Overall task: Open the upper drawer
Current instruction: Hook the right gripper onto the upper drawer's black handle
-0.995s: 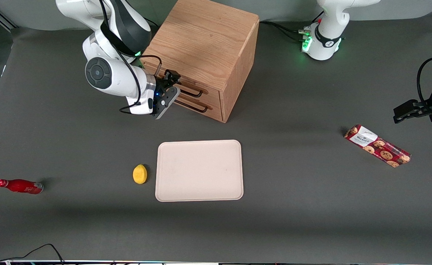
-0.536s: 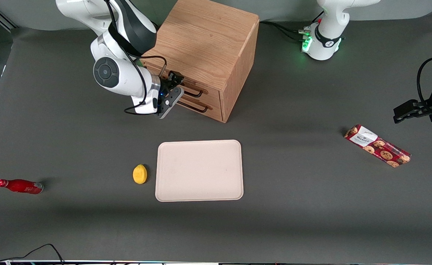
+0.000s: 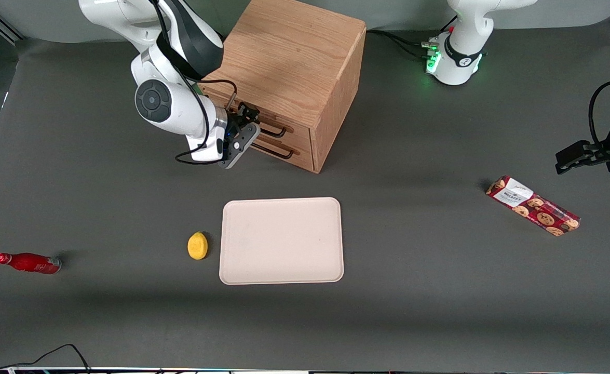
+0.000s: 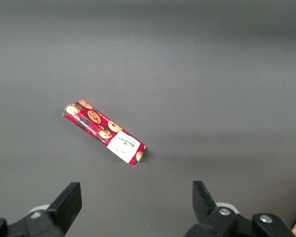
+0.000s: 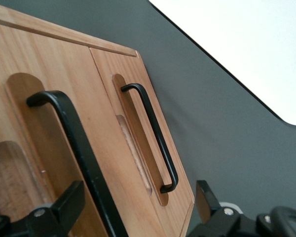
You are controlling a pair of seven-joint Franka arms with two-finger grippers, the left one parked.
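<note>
Gripper (image 3: 244,126), fingers spread, is around the upper drawer's black bar handle (image 5: 79,158). Upper drawer (image 3: 263,123) is shut, top of the oak cabinet (image 3: 289,62) front. Probably slides stiff; take the rigid bar at mid.

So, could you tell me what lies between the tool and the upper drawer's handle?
Nothing: in the right wrist view the open tool straddles the upper drawer handle, one finger on each side, with only air between them.

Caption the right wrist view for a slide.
Open gripper straddles the upper drawer's black bar handle; bottom drawer's handle alongside.
</note>
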